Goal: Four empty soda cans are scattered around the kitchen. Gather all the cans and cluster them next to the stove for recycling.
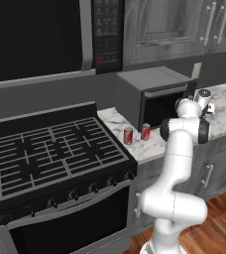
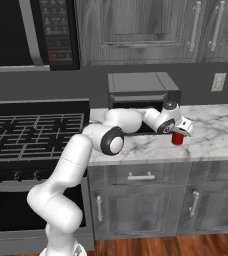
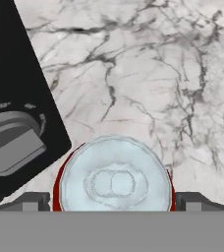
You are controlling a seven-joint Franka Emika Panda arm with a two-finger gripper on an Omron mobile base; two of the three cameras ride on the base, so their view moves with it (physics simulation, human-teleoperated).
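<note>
The small red cylindrical soda can with a silver top stands upright on the white marble counter, directly under the two-finger tool. Looking down along the hand, the round lid sits centred between the two dark fingertips, one on each side of the can's rim. The can's long axis is vertical and lines up with the tool's approach, so the opening tab faces straight up at the camera.

From the right base, the tool is over this can, just to the right of the dark boxy countertop oven, whose knob panel appears beside the can in the hand view. The fingers sit apart, straddling the can; whether they already press its sides I cannot tell.

Two more red cans stand together on the counter strip between the countertop oven and the wide black gas stove, already near it. The can under the tool lies on the oven's far side, so my judgement is that it must be lifted and carried leftward, past the oven front, to join them.
</note>
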